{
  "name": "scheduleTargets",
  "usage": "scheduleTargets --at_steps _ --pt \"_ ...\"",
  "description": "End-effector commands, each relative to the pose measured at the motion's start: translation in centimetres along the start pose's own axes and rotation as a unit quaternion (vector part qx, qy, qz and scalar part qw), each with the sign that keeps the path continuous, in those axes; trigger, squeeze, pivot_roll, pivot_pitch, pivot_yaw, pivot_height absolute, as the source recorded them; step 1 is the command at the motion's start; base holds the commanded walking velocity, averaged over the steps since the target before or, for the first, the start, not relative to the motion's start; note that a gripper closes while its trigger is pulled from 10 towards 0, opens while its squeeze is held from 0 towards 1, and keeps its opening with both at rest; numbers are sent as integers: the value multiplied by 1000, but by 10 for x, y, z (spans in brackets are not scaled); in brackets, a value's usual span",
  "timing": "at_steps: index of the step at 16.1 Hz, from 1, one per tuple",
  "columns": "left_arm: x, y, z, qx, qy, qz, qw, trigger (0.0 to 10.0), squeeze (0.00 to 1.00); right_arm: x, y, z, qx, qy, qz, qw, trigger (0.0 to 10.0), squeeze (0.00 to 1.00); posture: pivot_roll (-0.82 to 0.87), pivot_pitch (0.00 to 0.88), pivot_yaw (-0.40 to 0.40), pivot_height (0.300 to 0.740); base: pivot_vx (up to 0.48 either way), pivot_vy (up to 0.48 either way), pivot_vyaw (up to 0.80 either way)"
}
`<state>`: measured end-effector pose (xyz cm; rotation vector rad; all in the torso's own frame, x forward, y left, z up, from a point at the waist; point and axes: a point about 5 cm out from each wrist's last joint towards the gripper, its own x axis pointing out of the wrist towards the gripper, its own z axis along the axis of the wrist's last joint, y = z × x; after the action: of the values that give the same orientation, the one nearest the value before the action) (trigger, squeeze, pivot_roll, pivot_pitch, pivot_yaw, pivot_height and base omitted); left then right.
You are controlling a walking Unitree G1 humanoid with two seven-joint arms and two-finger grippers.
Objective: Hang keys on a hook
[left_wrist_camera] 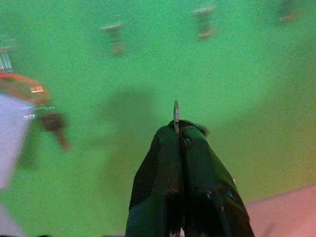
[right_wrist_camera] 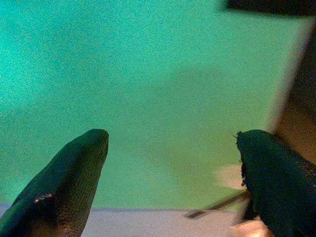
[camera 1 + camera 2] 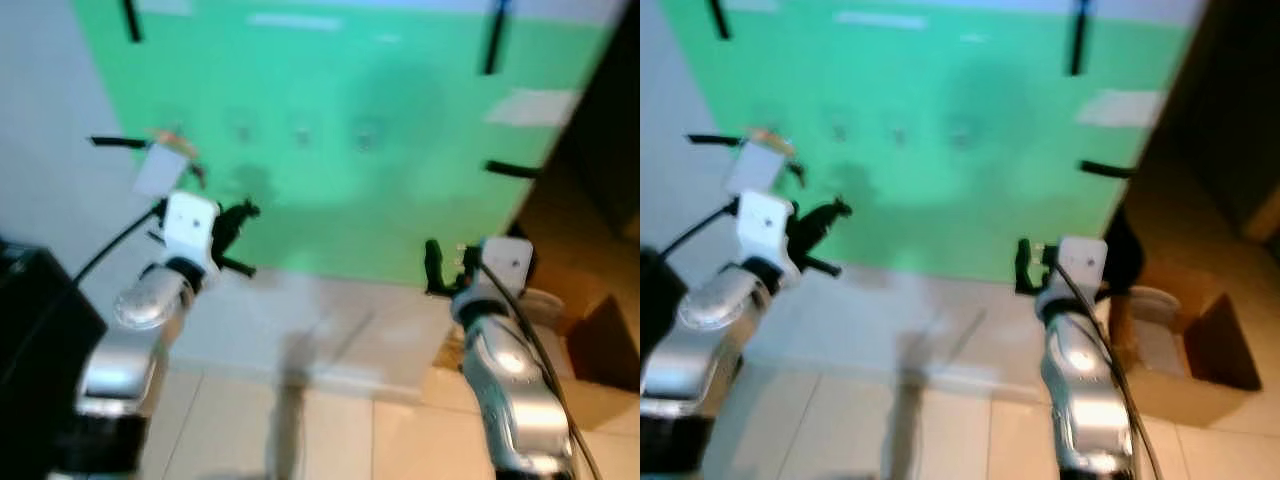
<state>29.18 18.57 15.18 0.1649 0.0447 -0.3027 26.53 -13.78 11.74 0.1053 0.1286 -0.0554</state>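
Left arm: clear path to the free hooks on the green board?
Probably yes. The left tool is raised toward the green board, and nothing stands between it and the free hooks.

Readable text: none in any view; the pictures are blurred.
Green board [image 3: 330, 190]: plain, no lettering to be made out.
White tag [image 3: 160, 168] at the upper left of the head view: a pale blank face, any print too blurred to read.
White patch [image 3: 530, 106] at the upper right of the board: no marks legible.
Cardboard box [image 3: 1200, 370] at the lower right: no label legible.
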Motion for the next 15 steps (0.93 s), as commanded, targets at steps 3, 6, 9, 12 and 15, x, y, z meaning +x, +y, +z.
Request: scheduleTargets --at_steps 3,6,9,12,15 --pt "4 -7 7 -5 -8 -35 999 10000 0 -1 -4 3 -3 -5 4 1000 10000 0 6 0 29 740 400 0 -671" --pt "3 -10 10 -7 -14 -61 998 10000 0 -2 -2 3 -3 -9 15 1000 10000 0 7 0 31 740 400 0 0" --pt "0 -14 20 -31 -37 -122 991 10000 0 -5 0 6 3 -14 36 999 10000 0 10 0 31 740 231 0 0" --pt "-11 -20 30 -45 -48 -220 973 10000 0 -9 5 9 7 -20 70 997 10000 0 9 0 42 740 0 0 0" --pt "-17 -17 41 -60 -49 -285 955 10000 0 -10 9 13 13 -26 98 995 10000 0 18 0 40 740 0 0 0"
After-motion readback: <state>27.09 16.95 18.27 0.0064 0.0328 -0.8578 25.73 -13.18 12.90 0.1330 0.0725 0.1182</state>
